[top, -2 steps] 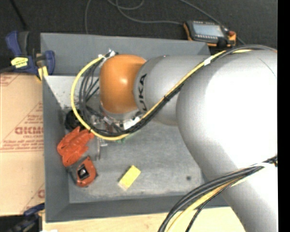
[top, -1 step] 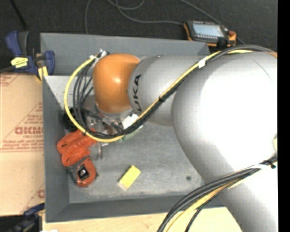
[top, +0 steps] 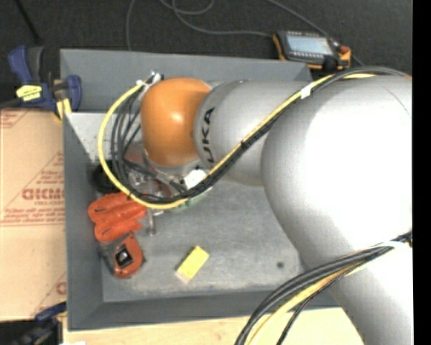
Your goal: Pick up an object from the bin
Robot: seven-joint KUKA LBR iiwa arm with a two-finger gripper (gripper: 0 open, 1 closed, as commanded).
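- Hovering low at the left side of the bin (top: 258,225), the tool (top: 153,203) is tucked under its orange cover (top: 169,121); apart or together, cannot tell.
- Nearest thing: orange lumpy plastic piece (top: 113,216), just beside the tool, by the left wall.
- Probably light, stiff, a bit slick; best taken across its narrow middle.
- Orange-black gadget (top: 126,256) and yellow block (top: 192,261) lie nearer the front.

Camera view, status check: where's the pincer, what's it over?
Pincer low, left side of bin, under orange wrist cover. Orange-handled tool just beside it, grip unconfirmed. Orange-black gadget and yellow block lie clear.
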